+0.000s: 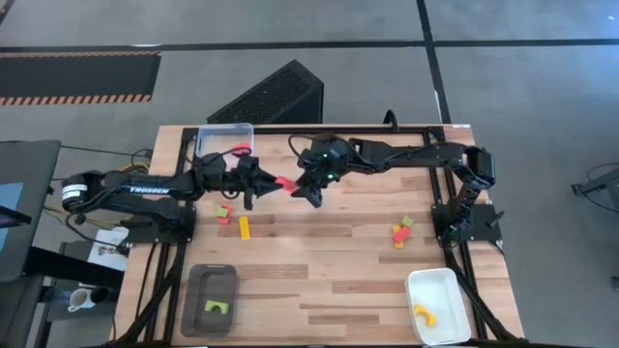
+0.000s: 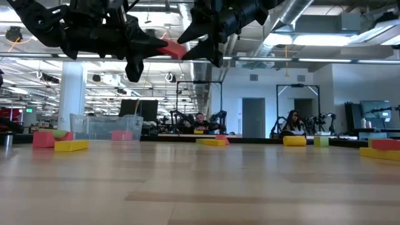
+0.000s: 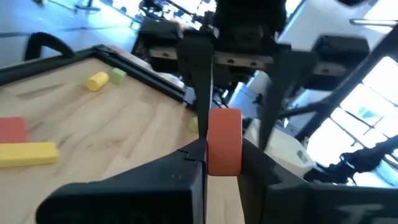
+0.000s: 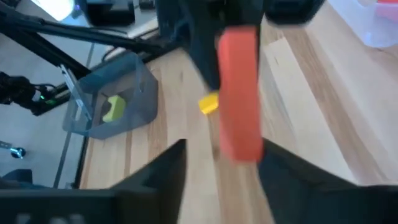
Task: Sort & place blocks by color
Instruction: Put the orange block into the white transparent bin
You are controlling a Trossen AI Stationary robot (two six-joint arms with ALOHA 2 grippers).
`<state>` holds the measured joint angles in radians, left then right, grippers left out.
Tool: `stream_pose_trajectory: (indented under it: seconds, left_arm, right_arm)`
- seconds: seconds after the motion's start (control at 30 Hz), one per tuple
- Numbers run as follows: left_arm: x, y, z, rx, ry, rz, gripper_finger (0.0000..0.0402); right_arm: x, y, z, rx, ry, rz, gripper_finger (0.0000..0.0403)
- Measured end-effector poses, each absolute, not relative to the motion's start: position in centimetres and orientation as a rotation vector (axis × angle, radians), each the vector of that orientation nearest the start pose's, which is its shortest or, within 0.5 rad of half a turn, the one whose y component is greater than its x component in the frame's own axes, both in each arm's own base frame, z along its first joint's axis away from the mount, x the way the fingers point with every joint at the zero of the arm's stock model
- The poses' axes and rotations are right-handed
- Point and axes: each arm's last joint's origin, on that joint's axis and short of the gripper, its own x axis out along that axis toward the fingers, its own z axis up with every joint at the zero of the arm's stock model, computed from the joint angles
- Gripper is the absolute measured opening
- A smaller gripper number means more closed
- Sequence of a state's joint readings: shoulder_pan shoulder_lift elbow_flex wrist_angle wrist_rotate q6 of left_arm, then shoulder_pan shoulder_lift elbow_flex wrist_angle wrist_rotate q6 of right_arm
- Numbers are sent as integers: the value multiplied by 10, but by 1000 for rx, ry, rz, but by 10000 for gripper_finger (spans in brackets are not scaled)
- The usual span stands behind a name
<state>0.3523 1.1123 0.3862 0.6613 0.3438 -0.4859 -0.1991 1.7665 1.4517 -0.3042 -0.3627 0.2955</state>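
A red bar block [image 1: 283,183] hangs in the air above the middle of the table, held by my left gripper [image 1: 263,181], which reaches in from the table's left. My right gripper [image 1: 308,190] is open and faces it from the right. In the right wrist view its two fingers stand on either side of the bar's free end [image 4: 239,106]; I cannot tell whether they touch it. More blocks lie on the table: a red, green and yellow group [image 1: 224,213], a yellow bar [image 1: 244,227], and a small cluster [image 1: 401,232] toward the right. My left gripper [image 3: 222,171] pinches the red bar by its left end [image 3: 222,155] between its two fingers. The fingers come in level from the table's left, along the bar. The bar is lifted clear, well above the table [image 2: 172,48], and sticks out toward my right gripper.
A clear tray [image 1: 224,140] at the far left holds a red piece. A dark grey tray [image 1: 198,290] at the near left holds a green arch [image 1: 218,307]. A white tray [image 1: 445,290] at the near right holds a yellow piece [image 1: 424,314]. People sit in the room behind.
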Motion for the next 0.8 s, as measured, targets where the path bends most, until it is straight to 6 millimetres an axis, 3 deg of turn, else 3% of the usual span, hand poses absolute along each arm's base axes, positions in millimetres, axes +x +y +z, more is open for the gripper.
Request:
stream_pose_trajectory:
  seconds: [0.2,0.33,0.43,0.57,0.8]
  left_arm:
    - [195,93,217,-559,61,95,23]
    - [181,117,219,-594,133,314,23]
    - [173,133,226,-574,271,546,23]
    - [170,146,245,-423,463,784,23]
    - [156,160,271,-370,608,1082,23]
  right_arm:
    - [365,-100,305,497,658,-27,304]
    - [337,-116,319,472,701,-179,323]
    - [316,-117,327,399,772,-323,328]
    - [298,-115,336,344,819,-451,328]
    - [293,-110,341,327,817,-447,328]
